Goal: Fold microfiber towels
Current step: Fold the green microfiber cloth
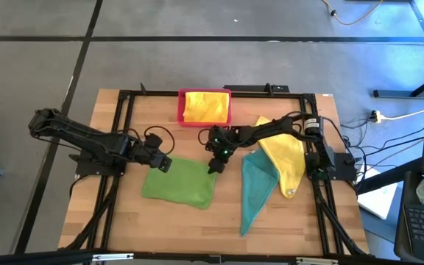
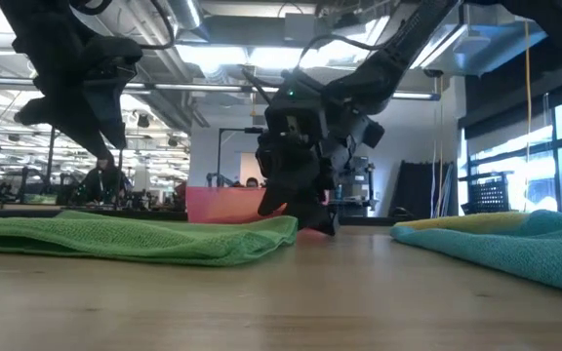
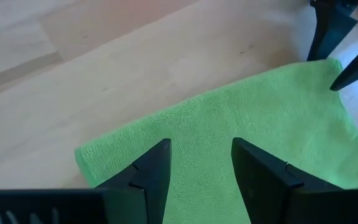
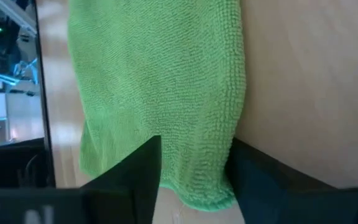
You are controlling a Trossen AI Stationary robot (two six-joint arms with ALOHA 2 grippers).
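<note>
We are looking first at the wooden table [image 1: 160,228], where the bright green towel [image 1: 179,184] is lying flat between our two arms, already doubled over as far as we can judge. Its long axis is running across the table, from the left arm toward the right one. At the far edge the pink tray [image 1: 181,110] is holding a folded yellow towel [image 1: 206,105]. On the right side a second yellow towel [image 1: 285,163] and the teal towel [image 1: 256,188] are waiting, lying well apart from the green one.

The left gripper [image 1: 164,163] is hovering just over the far left corner of the green towel. Its fingers [image 3: 148,174] are standing apart with cloth visible between them, and they are not pinching anything.

The right gripper [image 1: 216,165] is standing at the far right corner. In the right wrist view its fingers [image 4: 138,177] are straddling the corner of the towel, one on each side of the hem, and the gap is looking narrow. They are closing but are not yet pinching the cloth.

So each arm is nearest to its own far corner, and the towel is extending from both grippers toward the near edge of the table. We are judging that the next fold needs both far corners taken together.
</note>
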